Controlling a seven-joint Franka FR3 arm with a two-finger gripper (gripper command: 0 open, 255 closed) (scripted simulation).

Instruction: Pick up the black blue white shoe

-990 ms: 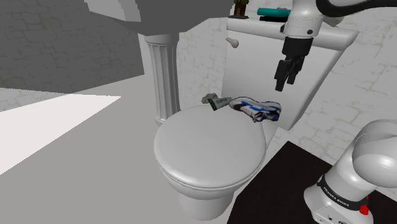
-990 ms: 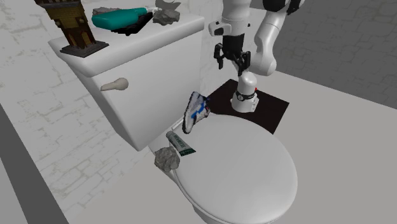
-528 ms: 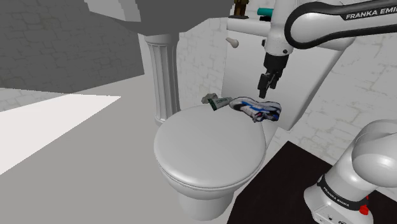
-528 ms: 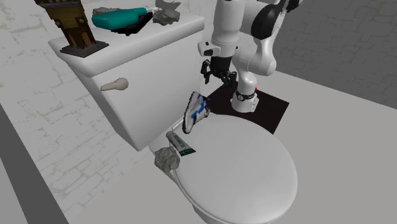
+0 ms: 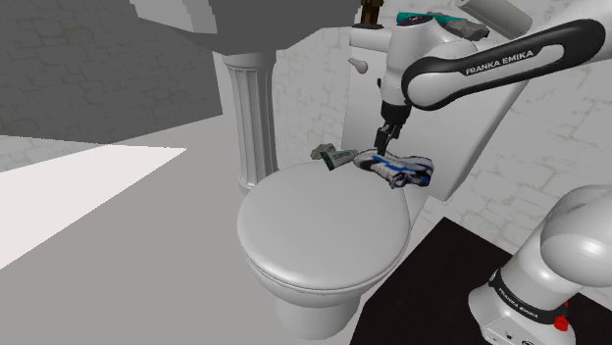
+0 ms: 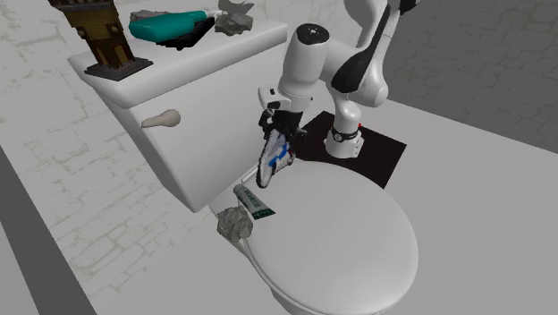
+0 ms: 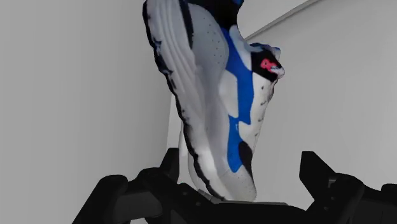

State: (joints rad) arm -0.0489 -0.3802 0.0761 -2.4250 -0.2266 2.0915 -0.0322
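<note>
I see the sneaker point(image 5: 397, 167) point(image 6: 275, 157) at the back of the closed toilet lid point(image 5: 314, 230) point(image 6: 358, 251), up against the front of the tank point(image 5: 461, 137) point(image 6: 215, 98). It is white with blue panels, black trim along the sole and a small red mark near the tongue. In the second exterior view it seems tipped up on its edge, with the sole turned toward the tank. The arm point(image 5: 471, 71) point(image 6: 300, 63) reaches down from above the tank, and the jaws hang right over the half of the shoe farther from the stand. In the wrist view the sneaker point(image 7: 222, 95) runs away from the hand between the jaws, which stand apart. One is just beside the sole; I cannot tell whether it touches. The other is clear of the upper, so nothing is clamped. Beside the shoe, on the rim of the lid, lie a green-and-white tube point(image 5: 338, 157) point(image 6: 254, 201) and a grey crumpled lump point(image 6: 235, 223). The flush handle point(image 5: 359, 65) point(image 6: 161, 118) sticks out of the tank front, and on the tank top I make out a teal object point(image 6: 170, 24) and a brown tower-shaped figure point(image 6: 98, 36).
</note>
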